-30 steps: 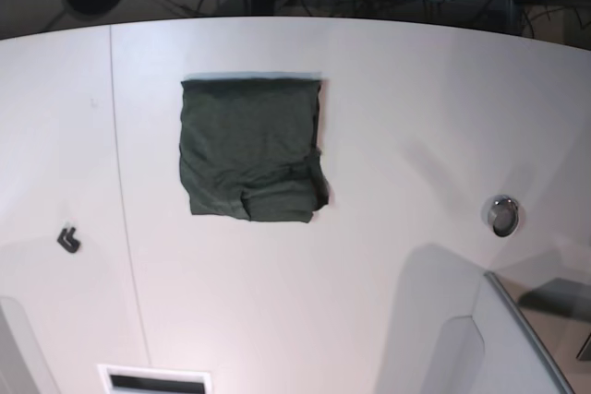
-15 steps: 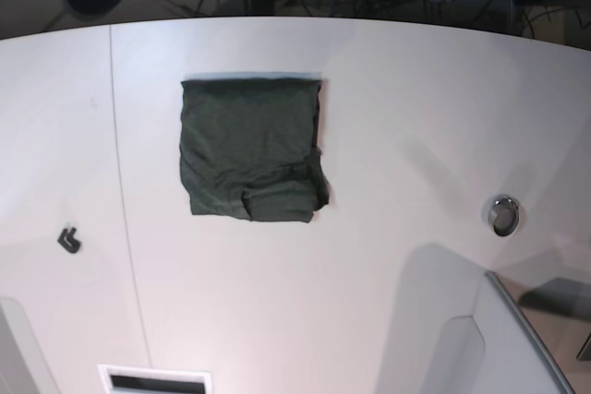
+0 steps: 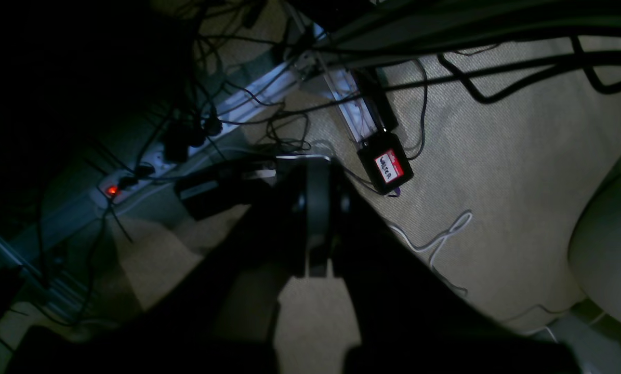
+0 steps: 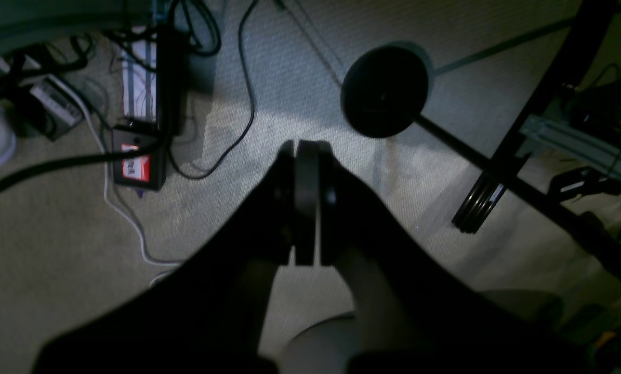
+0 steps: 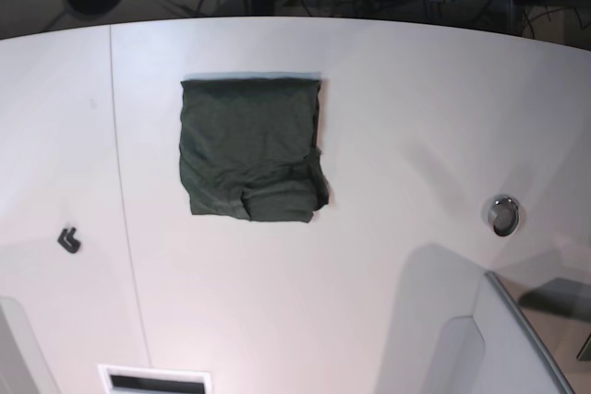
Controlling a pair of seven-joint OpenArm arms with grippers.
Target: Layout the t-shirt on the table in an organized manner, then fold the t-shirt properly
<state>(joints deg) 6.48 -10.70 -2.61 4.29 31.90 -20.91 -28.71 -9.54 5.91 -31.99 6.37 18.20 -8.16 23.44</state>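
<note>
On the large white smooth table (image 5: 388,117), the plain dark green cloth t-shirt (image 5: 251,149) lies folded; both tools, left (image 3: 310,218) and right (image 4: 306,202), hang pressed together beyond the far edge, so probably only tidying remains.

The left gripper (image 3: 313,218), jaws pressed together, hangs over beige carpet (image 3: 497,171) strewn with cables; a red-labelled black box (image 3: 386,168) lies just right.

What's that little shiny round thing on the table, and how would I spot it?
Start from the big white table and the folded dark green t-shirt on it. Look well to the shirt's right, near the table's edge: the small metal ring is there, the only shiny round thing.
</note>
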